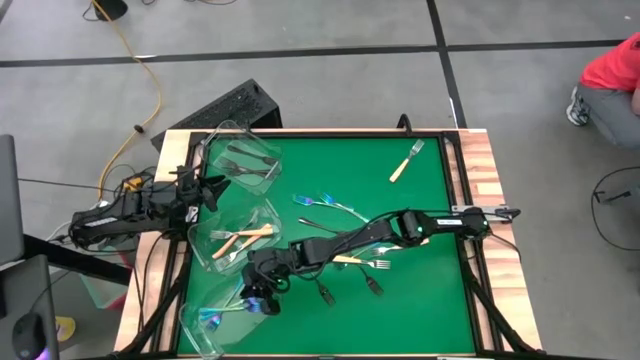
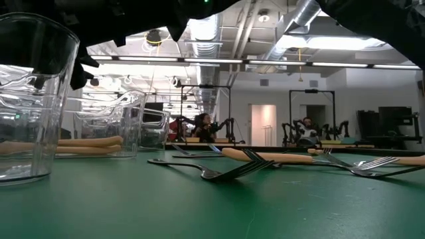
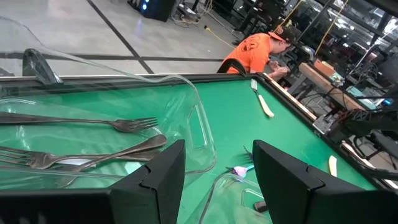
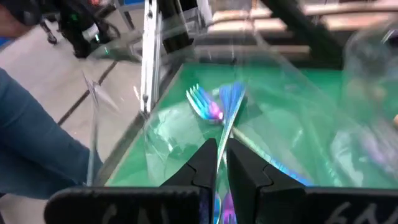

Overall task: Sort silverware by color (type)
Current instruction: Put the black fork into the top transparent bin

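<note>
My right gripper [image 1: 260, 298] reaches across the table to the near-left clear tub [image 1: 195, 322] and is shut on an iridescent blue-purple fork [image 4: 231, 102]. Another iridescent fork [image 4: 202, 102] lies in that tub. My left gripper [image 1: 210, 190] is open and empty between the far tub [image 1: 240, 160], which holds dark grey forks [image 3: 81, 122], and the middle tub [image 1: 235, 240], which holds cream-handled forks [image 1: 245, 235]. On the mat lie loose blue forks [image 1: 325, 203], dark forks [image 1: 372, 285] and cream-handled forks [image 1: 405, 162]. My right gripper pinches the iridescent fork's handle [image 4: 224, 142] between its two fingers. The fingers slant down from the table's right, and the fork runs forward out of them, along them. Its head [image 4: 235, 93] is inside the near-left tub; whether it touches the tub floor, I cannot tell.
The three clear tubs stand in a row along the table's left side. A wooden rim [image 1: 480, 170] runs along the table's right edge. A person in an orange shirt [image 3: 252, 50] is beyond the table. The mat's far middle [image 1: 340, 160] is bare.
</note>
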